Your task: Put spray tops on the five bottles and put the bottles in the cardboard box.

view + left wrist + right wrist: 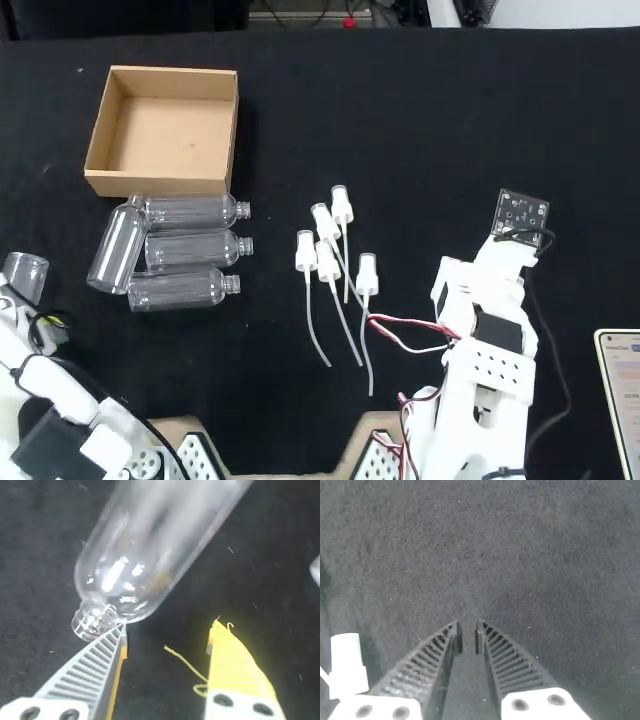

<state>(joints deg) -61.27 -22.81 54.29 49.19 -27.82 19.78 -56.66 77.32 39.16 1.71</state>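
Left wrist view: left gripper (169, 627) jaws spread wide, gripping nothing; a clear bottle (150, 545) lies with its open neck at 1 fingertip.
Right wrist view: right gripper (468, 625) jaws nearly together, a thin slit, nothing between, over black cloth (520, 545); 1 white spray top (347, 665) nearby.
High view: 4 capless bottles (198, 248) lie just beside the cardboard box (100, 170); 5 spray tops (327, 260) cluster mid-table.
Hard to tell: whether neck touches finger; the bottle's body is cut off.

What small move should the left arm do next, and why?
Probably ease the left gripper toward the bottle until it lies between the open fingers, then close. In the left wrist view the bottle's uncapped neck sits at one fingertip, outside the gap, so closing now would likely miss it.
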